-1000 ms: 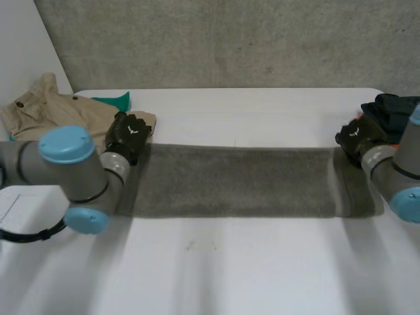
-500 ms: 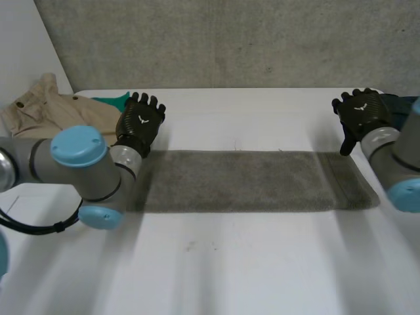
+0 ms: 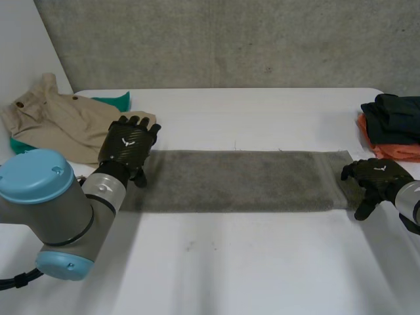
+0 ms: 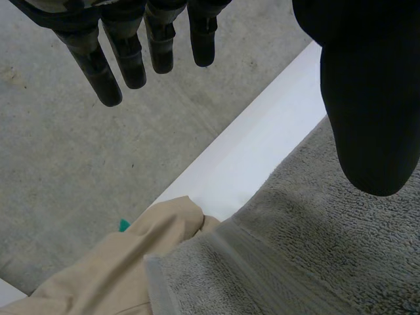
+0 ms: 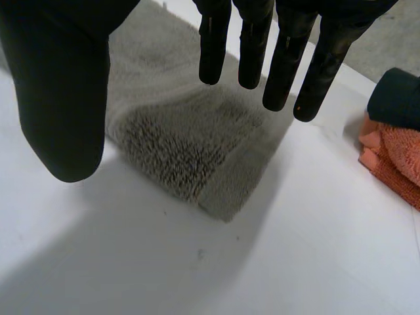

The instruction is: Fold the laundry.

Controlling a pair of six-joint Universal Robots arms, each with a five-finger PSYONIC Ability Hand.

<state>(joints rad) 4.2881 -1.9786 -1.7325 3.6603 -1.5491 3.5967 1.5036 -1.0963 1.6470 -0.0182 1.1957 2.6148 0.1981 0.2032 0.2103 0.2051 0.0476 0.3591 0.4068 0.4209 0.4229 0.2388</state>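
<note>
Grey towel [image 3: 243, 180], ends under unclenched left robot hand [image 3: 128, 146] and unclenched right robot hand [image 3: 377, 177]

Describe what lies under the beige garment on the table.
A green cloth pokes out from under the beige garment at two edges; the rest is covered, so its shape cannot be told.
</note>
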